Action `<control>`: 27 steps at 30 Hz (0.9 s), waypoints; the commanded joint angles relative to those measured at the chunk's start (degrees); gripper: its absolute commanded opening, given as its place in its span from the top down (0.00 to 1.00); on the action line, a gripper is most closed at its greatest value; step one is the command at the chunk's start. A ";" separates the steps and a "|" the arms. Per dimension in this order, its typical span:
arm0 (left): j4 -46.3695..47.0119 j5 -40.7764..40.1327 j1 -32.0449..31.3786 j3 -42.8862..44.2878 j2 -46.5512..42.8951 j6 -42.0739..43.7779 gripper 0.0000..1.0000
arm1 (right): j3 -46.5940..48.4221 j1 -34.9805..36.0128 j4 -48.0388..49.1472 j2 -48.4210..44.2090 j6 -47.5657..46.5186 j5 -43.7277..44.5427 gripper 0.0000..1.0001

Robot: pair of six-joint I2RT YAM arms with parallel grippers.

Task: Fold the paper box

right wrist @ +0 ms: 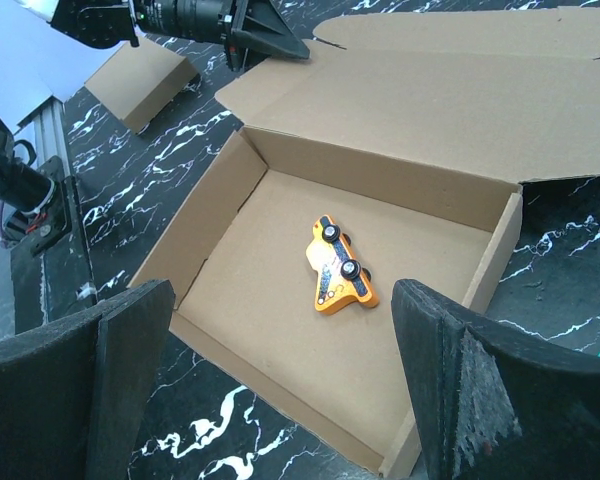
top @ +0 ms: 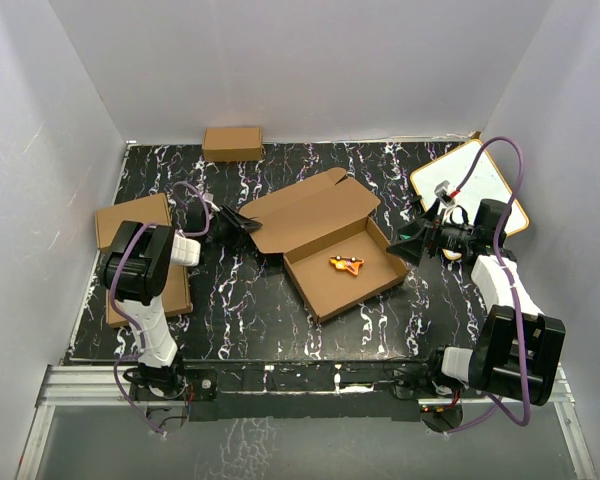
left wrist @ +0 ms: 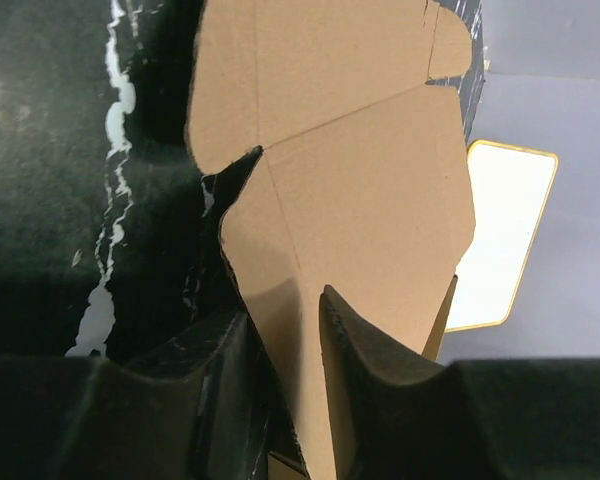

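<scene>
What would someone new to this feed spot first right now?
The paper box sits mid-table, its tray formed and its lid folded back toward the far side, with an orange toy car on the tray floor. Next, the left gripper has its jaws on either side of the lid's left flap. The right gripper hangs wide open by the tray's right corner.
</scene>
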 commanded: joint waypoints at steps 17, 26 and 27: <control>-14.69 6.01 0.18 10.31 -8.07 31.90 1.00 | -0.34 -0.81 7.05 -0.90 3.19 -2.12 0.01; -14.26 8.52 0.13 10.19 -14.00 43.68 1.00 | 9.11 -0.76 -4.84 4.41 -3.44 0.90 0.01; -14.10 9.12 0.13 10.23 -14.65 44.54 1.00 | 11.08 -0.76 -7.23 5.75 -4.61 1.08 0.02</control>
